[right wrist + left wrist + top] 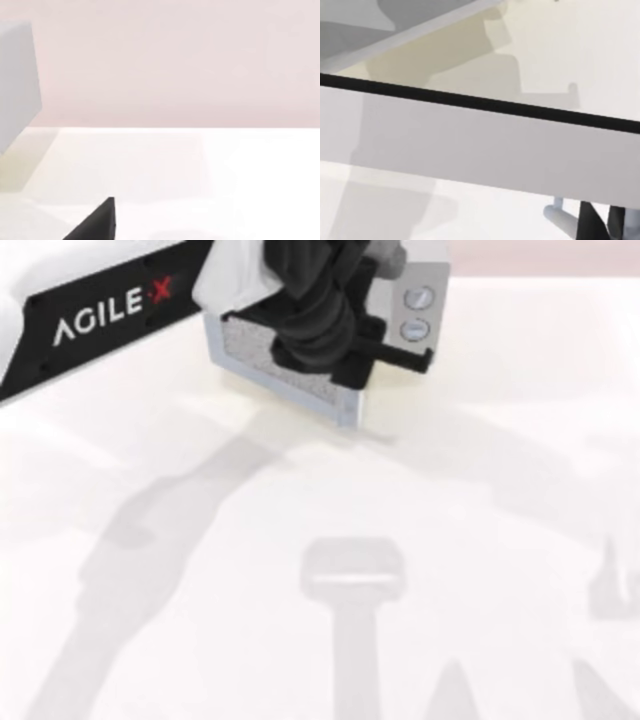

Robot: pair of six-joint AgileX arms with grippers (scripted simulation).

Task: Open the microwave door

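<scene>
At the far edge of the table (320, 540), slightly left of centre in the top view, sits the microwave (425, 260). Its control panel with two round knobs (418, 312) faces the near side on the right-hand part of the unit. The microwave door (290, 375) stands swung outward from the body, hinged on the left side, so that its speckled mesh window runs diagonally toward the near right, ending in a pale handle edge (350, 408). The door is partly open; how far it is swung cannot be told exactly.

The left arm (100, 315), marked AGILEX, reaches in from the upper left of the top view. Its dark wrist covers the gap between door and cavity, and the left gripper (405, 358) shows as a black finger extending toward the right, just below the knob panel and beside the free edge of the door. The wrist hides the other finger, so whether the jaws are spread or closed, and whether they grip anything, cannot be told. The left wrist view shows a long light-grey panel with a black edge line (480, 102) crossing the frame at close range.

The right arm does not appear in the top view. The right wrist view shows a grey corner of the microwave (17, 75) at one side, the bare table surface, and a dark fingertip (97, 222).
</scene>
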